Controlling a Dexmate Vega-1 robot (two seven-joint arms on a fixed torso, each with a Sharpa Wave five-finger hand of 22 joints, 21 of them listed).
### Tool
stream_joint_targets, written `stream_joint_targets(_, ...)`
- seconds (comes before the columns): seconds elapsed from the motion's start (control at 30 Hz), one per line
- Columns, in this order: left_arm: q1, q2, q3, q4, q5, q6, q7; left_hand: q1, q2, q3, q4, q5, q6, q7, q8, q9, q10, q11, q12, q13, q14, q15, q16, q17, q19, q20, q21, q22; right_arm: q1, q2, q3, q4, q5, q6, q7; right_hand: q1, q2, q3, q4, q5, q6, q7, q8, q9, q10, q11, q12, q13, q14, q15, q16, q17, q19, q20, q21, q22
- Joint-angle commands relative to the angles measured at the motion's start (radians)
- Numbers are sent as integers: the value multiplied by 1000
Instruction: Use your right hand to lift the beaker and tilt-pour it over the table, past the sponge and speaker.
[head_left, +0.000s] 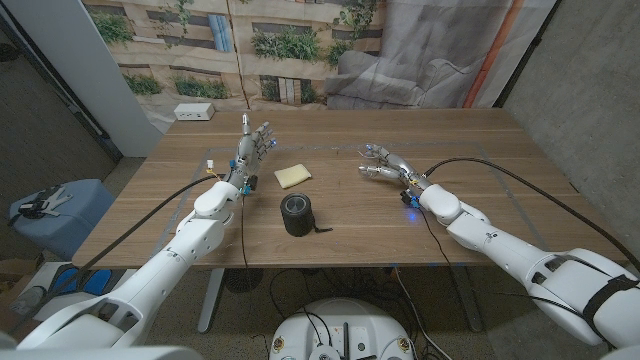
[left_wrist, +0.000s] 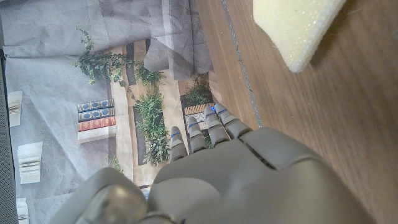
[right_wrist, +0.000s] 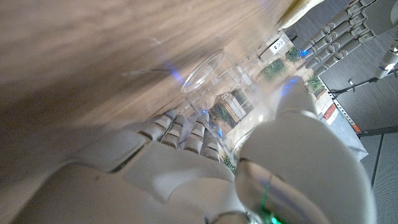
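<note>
Nearest the head camera sits the black cylindrical speaker (head_left: 297, 215), a short strap trailing from it, and just beyond it the pale yellow sponge (head_left: 292, 175) lies flat on the wooden table (head_left: 340, 225). We hold our left hand (head_left: 254, 146) raised beside the sponge with its fingers straight, apart and holding nothing — parked, we judge, so it stays out of the pour. Our right hand (head_left: 384, 163) is well to the right of both objects, and its wrist view shows its fingers (right_wrist: 186, 134) and thumb wrapped around a clear beaker (right_wrist: 214, 87), upright so that its base faces the bare wood. That placement looks deliberate — the beaker stands upright on open table, well apart from the sponge and speaker.
</note>
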Motion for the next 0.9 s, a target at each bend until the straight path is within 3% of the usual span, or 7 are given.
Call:
stream_joint_targets(0.03,0,0,0,1,0,0,1,3,25,-4,-1,6,4,-5,4,4,9,0,6,3,6,1,5,6,5,-11,4,3,48,15,-6,93,34,101,127,-11,-9,-8,1,12,-23,3,-14,2,-28,7,-4,-4,-26,5,-10,0,-23,12,3,-1)
stream_joint_targets(0.5,-1,-1,0,1,0,0,1,3,25,-4,-1,6,3,-6,3,4,9,0,6,3,6,1,5,6,6,-10,4,3,96,3,-5,140,52,150,207,-27,-14,-20,7,27,-85,28,-58,-2,-104,24,-5,-22,-74,33,-36,-7,-52,13,2,-1)
stream_joint_targets(0.9,-1,0,0,1,0,0,1,3,25,-5,-1,6,2,-6,3,4,9,1,6,3,5,1,4,6,6,-10,4,3,50,-53,36,32,89,137,223,-58,-19,-36,21,32,-99,48,-79,-5,-135,35,-1,-37,-91,44,-46,-10,-67,12,4,-2)
